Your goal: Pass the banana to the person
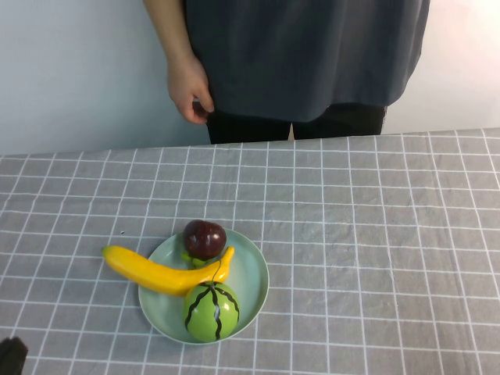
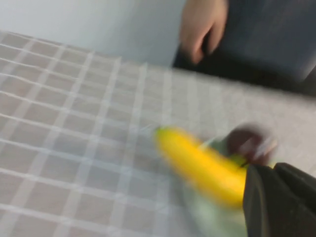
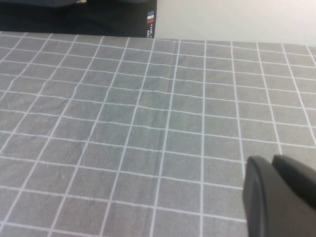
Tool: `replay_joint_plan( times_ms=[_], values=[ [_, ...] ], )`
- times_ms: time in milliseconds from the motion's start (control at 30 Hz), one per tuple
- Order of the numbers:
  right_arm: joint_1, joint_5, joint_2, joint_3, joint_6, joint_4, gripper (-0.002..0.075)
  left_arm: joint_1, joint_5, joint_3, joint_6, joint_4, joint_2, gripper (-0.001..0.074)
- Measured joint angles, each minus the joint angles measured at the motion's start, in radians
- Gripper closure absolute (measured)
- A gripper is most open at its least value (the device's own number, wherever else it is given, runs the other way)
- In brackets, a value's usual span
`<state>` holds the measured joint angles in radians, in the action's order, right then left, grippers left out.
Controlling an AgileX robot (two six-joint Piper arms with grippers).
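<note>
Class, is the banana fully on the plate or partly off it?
Partly off: the banana overhangs the plate's left rim, stem end beside the watermelon toy. Neither robot hand touches it.

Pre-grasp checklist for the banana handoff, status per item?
1. Banana free to lift: ok, it lies across the plate, one end over the rim.
2. Neighbours apart from it: not ok, plum and watermelon crowd its stem end.
3. Left claw near banana: ok by the wrist view; open or shut: shut.
4. Right claw out of the way: ok, over bare cloth.
5. Person ready to receive: not ok, hand hangs at their side.
</note>
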<state>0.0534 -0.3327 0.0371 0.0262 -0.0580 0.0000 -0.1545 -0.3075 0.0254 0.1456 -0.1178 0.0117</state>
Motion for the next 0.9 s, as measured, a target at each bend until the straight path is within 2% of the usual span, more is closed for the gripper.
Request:
replay_joint_plan(
  times_ms=[167,433,533,700,900],
  values=[
    [0.0,0.0,0.0,0.0,0.0,0.0,0.0732,0.0,0.118,0.0,0.056,-0.222,0.0,0.0738],
    [0.0,0.0,0.0,0.0,0.0,0.0,0.0732,0.0,0.15,0.0,0.03,-0.282,0.002,0.0738],
    [0.0,0.0,0.0,0.0,0.0,0.0,0.0732,0.0,0.071,-0.02,0.044,-0.303,0.002,0.0738],
    [0.0,0.0,0.0,0.0,0.0,0.0,0.0732,0.0,-0.109,-0.176,0.032,-0.315,-0.11,0.0738],
    [0.0,0.0,0.0,0.0,0.0,0.0,0.0732,0.0,-0.382,-0.397,-0.208,-0.315,-0.341,0.0738]
  ],
)
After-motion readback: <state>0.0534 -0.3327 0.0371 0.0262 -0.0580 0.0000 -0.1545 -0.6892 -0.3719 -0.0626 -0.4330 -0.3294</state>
